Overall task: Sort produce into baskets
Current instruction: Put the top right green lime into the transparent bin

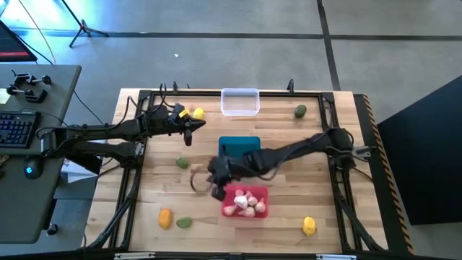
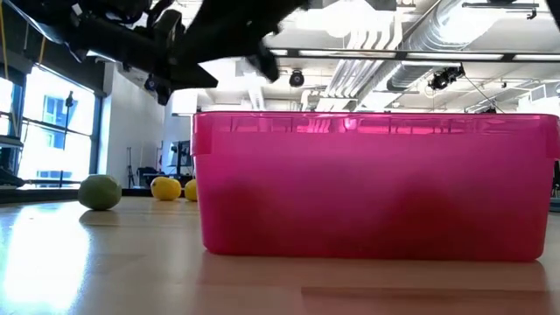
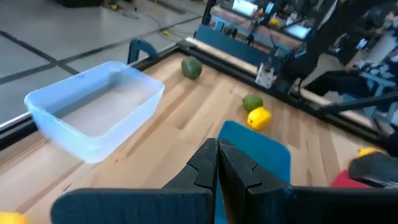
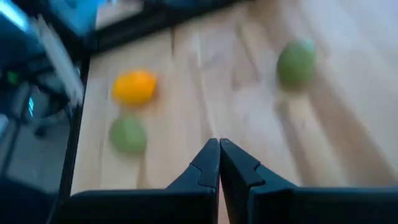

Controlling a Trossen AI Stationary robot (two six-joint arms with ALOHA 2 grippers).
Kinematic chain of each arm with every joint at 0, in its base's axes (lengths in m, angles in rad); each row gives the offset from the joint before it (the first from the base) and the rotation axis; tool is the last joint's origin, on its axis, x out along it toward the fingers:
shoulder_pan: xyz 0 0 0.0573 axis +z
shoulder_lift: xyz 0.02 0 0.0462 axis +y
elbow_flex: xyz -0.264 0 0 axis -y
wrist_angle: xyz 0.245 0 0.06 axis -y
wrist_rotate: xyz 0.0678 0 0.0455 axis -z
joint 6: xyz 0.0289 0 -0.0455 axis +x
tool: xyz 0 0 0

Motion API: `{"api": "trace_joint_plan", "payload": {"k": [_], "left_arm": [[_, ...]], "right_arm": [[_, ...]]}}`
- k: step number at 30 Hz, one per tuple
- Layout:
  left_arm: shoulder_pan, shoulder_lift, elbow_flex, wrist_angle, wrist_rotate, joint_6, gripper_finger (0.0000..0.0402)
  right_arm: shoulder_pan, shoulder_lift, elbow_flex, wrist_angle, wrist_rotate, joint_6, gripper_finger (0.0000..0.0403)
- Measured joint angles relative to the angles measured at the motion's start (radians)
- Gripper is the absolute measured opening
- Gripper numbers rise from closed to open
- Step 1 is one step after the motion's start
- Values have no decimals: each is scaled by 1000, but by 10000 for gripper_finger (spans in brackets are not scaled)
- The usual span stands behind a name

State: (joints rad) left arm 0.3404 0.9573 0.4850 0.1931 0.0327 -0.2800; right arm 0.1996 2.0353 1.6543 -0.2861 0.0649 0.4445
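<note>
Wooden slat tabletop inside a black frame, grey concrete floor around it; desk with a keyboard to the left. Left gripper sits at the far-left part of the table, just beside a yellow fruit; in its wrist view the fingers are pressed together, holding nothing. Right gripper hangs well above the wood at table centre, just left of the red basket; its fingers are likewise closed tip to tip, nothing between them, bare wood under them. No readable labels or writing on any tub. Red basket: pile of whitish-pink garlic bulbs inside, fills the low view as a pink wall. Teal basket: partly hidden under the right arm, contents cannot be told. Clear basket at the far edge: looks empty in the left wrist view. Loose on the wood: green piece far right, green piece left of centre, orange fruit touching-near a green piece at near left, yellow fruit near right.
</note>
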Motion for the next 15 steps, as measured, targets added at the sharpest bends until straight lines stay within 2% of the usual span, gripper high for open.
{"api": "trace_joint_plan", "payload": {"k": [6,15], "left_arm": [[65,0,0,-4,64,2,0],[209,5,0,11,200,31,0]], "right_arm": [[-116,52,0,163,-31,-53,0],[-246,57,-5,189,-21,-74,0]]}}
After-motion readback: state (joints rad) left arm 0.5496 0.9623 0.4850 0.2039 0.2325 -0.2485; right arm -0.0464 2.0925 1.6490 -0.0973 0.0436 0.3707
